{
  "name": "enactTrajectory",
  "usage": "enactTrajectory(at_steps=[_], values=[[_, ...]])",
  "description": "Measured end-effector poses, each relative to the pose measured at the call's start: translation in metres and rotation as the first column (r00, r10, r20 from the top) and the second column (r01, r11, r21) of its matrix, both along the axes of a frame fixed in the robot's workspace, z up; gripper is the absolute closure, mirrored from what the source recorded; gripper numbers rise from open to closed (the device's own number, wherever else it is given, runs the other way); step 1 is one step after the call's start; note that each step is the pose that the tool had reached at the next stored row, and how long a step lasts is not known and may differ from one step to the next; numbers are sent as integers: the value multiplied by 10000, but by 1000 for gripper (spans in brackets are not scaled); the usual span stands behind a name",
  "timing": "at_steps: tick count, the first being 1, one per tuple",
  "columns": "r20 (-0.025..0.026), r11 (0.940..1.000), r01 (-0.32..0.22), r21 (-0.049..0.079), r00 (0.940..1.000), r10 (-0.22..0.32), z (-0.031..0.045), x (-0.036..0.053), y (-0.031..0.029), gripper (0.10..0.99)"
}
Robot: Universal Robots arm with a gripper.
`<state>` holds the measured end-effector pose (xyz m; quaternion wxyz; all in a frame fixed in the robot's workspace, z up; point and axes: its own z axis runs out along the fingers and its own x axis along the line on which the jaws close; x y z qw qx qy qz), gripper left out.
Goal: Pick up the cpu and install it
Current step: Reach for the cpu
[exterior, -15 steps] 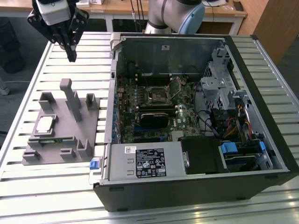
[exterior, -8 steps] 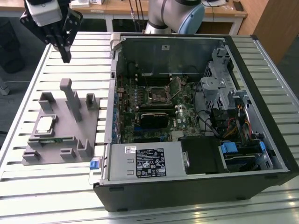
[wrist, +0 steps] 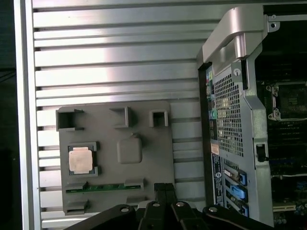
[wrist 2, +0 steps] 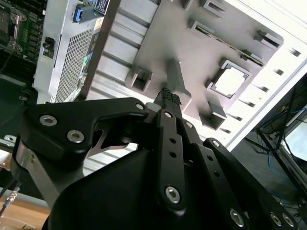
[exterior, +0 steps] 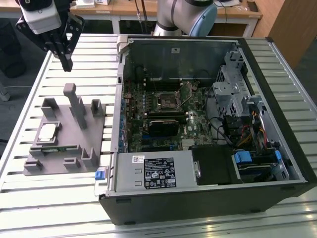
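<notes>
The cpu (exterior: 48,131) (wrist 2: 230,81) (wrist: 80,159), a small square chip with a pale silver top, lies flat in a recess of the grey plastic fixture (exterior: 74,144) (wrist: 105,139) on the slatted table. My gripper (exterior: 67,67) (wrist 2: 168,94) (wrist: 165,188) hangs well above the table, beyond the fixture's far edge in the exterior view, apart from the cpu. Its black fingers are shut together with nothing between them. The empty cpu socket (exterior: 166,100) (wrist: 290,100) sits on the motherboard inside the open computer case.
The open computer case (exterior: 277,163) fills the exterior view's right, with a silver labelled box (exterior: 153,171) at its near side and drive cages at its right. One tall grey post rises from the fixture. A green strip (wrist: 103,187) lies in a fixture slot.
</notes>
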<state>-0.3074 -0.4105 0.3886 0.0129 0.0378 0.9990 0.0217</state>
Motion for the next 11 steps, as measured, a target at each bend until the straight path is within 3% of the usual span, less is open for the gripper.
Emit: enactTrajectory(at_steps=[4,11], values=[[0,10000,1,-1,10000,-1,-1,-47,-15,980],[0,10000,1,-1,10000,-1,-5,-228,-16,980]])
